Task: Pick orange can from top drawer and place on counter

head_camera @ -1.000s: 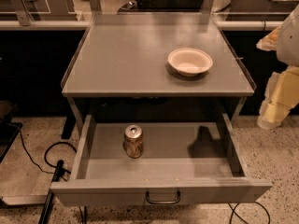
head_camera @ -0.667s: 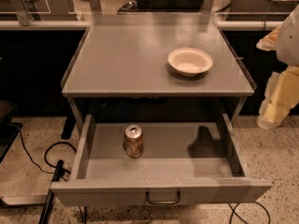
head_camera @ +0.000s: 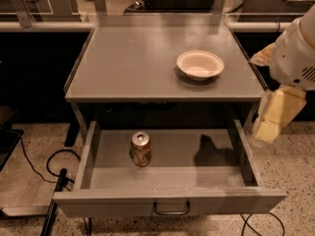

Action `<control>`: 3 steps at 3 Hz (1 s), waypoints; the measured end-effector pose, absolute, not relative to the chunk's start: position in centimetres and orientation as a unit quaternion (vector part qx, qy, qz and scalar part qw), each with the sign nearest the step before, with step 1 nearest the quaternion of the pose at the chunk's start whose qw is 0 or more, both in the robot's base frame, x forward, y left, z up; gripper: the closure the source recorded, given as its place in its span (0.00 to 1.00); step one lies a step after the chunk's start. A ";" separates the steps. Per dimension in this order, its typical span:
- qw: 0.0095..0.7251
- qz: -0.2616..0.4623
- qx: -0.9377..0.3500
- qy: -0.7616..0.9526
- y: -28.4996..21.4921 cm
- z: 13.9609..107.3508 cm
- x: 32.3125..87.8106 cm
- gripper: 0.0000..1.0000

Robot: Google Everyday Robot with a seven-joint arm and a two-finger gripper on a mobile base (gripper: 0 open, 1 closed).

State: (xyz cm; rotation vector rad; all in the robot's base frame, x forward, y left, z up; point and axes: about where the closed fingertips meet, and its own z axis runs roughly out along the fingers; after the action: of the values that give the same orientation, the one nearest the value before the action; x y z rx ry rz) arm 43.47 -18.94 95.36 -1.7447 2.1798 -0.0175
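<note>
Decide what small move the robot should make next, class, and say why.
Probably swing the gripper left, over the open top drawer, toward the orange can. The gripper hangs outside the drawer's right wall, beside the counter, while the can stands upright and untouched in the drawer's left half.

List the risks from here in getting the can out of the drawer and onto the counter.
1. The gripper hangs right of the top drawer, outside its side wall; crossing to the orange can might clip that wall.
2. The can stands upright, unsupported; an off-centre approach may topple it.
3. The white bowl sits on the right half of the counter; placing there risks a bump.
</note>
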 end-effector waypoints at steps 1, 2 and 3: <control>0.171 0.034 -0.633 0.754 -16.1 92.8 43.4 0.00; 0.171 0.036 -0.633 0.754 -16.0 92.8 43.4 0.00; 0.189 0.038 -0.636 0.747 -16.3 93.1 42.9 0.00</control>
State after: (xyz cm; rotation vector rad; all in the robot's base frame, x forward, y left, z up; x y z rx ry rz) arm 42.94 -16.25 93.13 -1.7887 2.1011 0.1060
